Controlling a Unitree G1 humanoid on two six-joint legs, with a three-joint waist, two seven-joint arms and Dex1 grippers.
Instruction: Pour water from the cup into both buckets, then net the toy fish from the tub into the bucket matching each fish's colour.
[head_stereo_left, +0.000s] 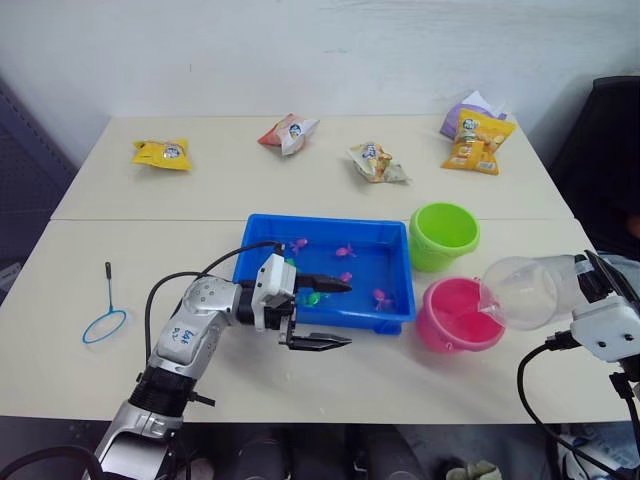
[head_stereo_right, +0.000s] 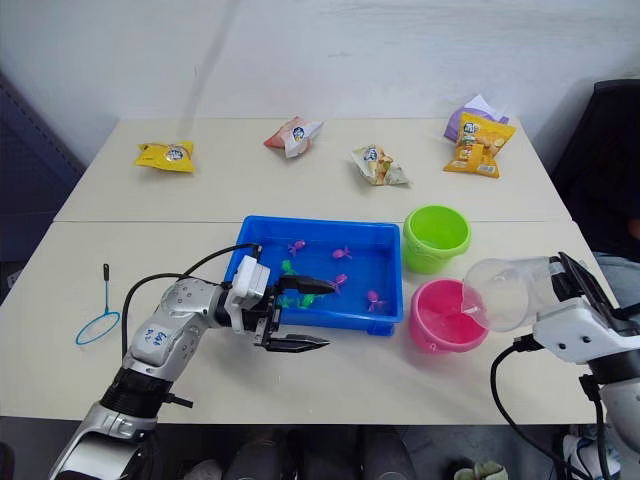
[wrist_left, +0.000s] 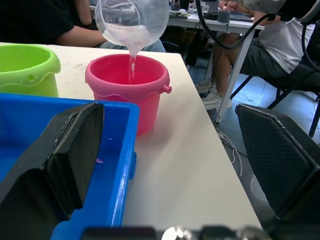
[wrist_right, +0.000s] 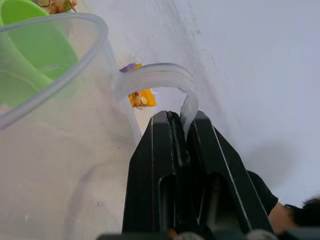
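The clear cup (head_stereo_left: 525, 290) is tipped over the pink bucket (head_stereo_left: 460, 315), and a thin stream of water falls into the bucket (wrist_left: 131, 70). My right gripper (wrist_right: 181, 122) is shut on the cup's handle. The lime green bucket (head_stereo_left: 443, 232) stands just behind the pink one, right of the blue tub (head_stereo_left: 320, 222). In the tub lie several small toy fish, pink (head_stereo_left: 346, 251) and green (head_stereo_left: 312, 297). My left gripper (head_stereo_left: 335, 313) is open at the tub's front rim, one finger over the tub and one over the table, holding nothing. The net (head_stereo_left: 105, 318) lies on the table at the far left.
Snack packets lie along the back of the table: yellow (head_stereo_left: 162, 153), red and white (head_stereo_left: 290, 131), pale (head_stereo_left: 377, 163), orange (head_stereo_left: 478, 140). A black chair (head_stereo_left: 610, 150) stands off the right edge. A seated person (wrist_left: 280, 45) is beyond the table's right side.
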